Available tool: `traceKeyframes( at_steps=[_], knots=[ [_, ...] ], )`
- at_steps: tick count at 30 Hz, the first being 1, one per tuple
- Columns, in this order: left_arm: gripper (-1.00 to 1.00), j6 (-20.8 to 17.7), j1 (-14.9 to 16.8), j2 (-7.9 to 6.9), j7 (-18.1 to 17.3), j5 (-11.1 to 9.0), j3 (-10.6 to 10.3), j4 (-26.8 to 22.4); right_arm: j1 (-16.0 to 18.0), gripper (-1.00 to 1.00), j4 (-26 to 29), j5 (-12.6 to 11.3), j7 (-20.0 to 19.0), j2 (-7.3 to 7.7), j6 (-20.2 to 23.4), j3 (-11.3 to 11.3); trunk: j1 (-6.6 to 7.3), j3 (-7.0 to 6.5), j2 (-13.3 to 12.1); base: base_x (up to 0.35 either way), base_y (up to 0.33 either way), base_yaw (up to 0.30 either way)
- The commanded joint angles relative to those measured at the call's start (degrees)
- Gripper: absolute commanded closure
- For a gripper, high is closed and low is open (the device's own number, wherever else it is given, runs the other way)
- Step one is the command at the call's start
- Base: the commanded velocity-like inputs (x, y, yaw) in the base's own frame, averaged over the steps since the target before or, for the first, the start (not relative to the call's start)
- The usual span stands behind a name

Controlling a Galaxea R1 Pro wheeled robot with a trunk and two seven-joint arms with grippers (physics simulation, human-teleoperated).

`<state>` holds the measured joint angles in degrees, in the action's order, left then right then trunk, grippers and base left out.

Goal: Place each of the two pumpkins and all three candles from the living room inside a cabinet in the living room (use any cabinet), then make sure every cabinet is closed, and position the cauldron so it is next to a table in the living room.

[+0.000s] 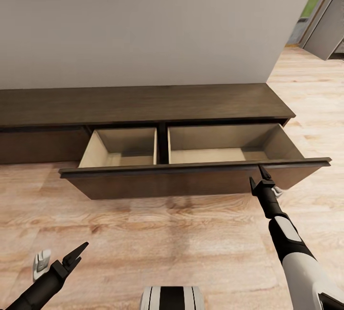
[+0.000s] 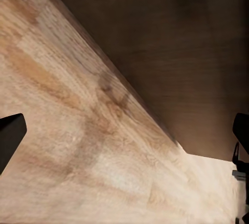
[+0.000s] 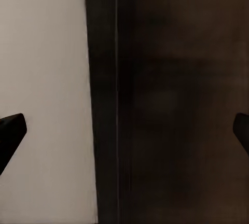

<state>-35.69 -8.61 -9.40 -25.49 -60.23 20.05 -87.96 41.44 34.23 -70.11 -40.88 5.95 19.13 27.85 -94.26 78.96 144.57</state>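
Right claw, fingers spread and holding nothing, sits at the top edge of the cabinet's pulled-out drawer front, perhaps touching it, while the left claw hangs open and empty over the wooden floor.

Long low dark-brown cabinet against the wall, wide drawer pulled out, two pale compartments bare

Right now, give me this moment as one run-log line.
cabinet: drawer open, both compartments empty | right hand: open, at drawer front | left hand: open, over floor
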Motion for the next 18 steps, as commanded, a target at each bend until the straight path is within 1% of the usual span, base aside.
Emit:
traceKeyframes(
  at_steps=[1, 5, 7, 11, 12, 13, 14, 16, 17, 18],
  knots=[
    [-1.0, -0.4, 0.0, 0.0, 0.1, -0.4, 0.1, 0.0, 0.0, -1.0, 0.0, -0.5, -0.1, -0.03, 0.5, 0.1, 0.03, -0.2, 0.0, 0.0, 0.0, 0.0],
    [-1.0, -0.4, 0.0, -0.01, 0.5, -0.2, 0.0, 0.0, 0.0, -1.0, 0.0, -0.4, -0.1, -0.22, 0.1, 0.2, 0.13, -1.09, -0.1, 0.0, 0.0, 0.0],
    [-1.0, -0.3, 0.0, 0.07, 0.5, -0.1, -0.2, 0.0, -0.1, -1.0, 0.0, 0.2, -0.1, -0.38, -0.1, 0.2, 0.13, -1.09, -0.1, 0.0, 0.0, 0.0],
    [-1.0, 0.8, 0.0, 0.3, 0.3, 0.1, -0.4, 0.0, -1.0, -1.0, 0.5, 2.6, 0.0, -1.19, -0.3, 0.0, 0.13, -1.09, -0.1, 0.0, 0.0, 0.0],
    [-1.0, 1.2, 0.0, 0.35, 0.3, 0.1, -0.5, 0.0, -1.7, -1.0, 1.5, 3.5, 0.1, -1.61, -0.4, -0.1, 0.13, -1.09, -0.1, 0.0, 0.0, 0.0],
    [-1.0, 1.4, 0.0, 0.37, 0.4, 0.1, -0.5, 0.0, -2.1, -1.0, 2.2, 3.9, 0.2, -1.88, -0.4, -0.1, 0.13, -1.09, -0.1, 0.0, 0.0, 0.0],
    [-1.0, 1.6, 0.0, 0.39, 0.4, 0.1, -0.5, 0.0, -3.3, -1.0, 3.8, 4.3, 0.9, -2.5, -0.4, -0.1, 0.13, -1.09, -0.1, 0.0, 0.0, 0.0],
    [-1.0, 1.8, 0.0, 0.4, 0.5, 0.1, -0.5, 0.0, -4.6, -1.0, 6.1, 4.6, 2.5, -3.02, -0.3, -0.1, 0.13, -1.09, -0.1, 0.0, 0.0, 0.0],
    [-1.0, 1.9, 0.0, 0.41, 0.5, 0.1, -0.5, 0.2, -6.0, -1.0, 8.9, 4.7, 5.2, -3.43, 0.0, -0.1, 0.13, -1.09, -0.1, 0.0, 0.0, 0.0],
    [-1.0, 2.0, 0.0, 0.42, 0.4, 0.1, -0.5, 0.4, -6.8, -1.0, 10.4, 4.6, 6.8, -3.58, 0.1, -0.1, 0.13, -1.09, -0.1, 0.0, 0.0, 0.0]
  ],
)
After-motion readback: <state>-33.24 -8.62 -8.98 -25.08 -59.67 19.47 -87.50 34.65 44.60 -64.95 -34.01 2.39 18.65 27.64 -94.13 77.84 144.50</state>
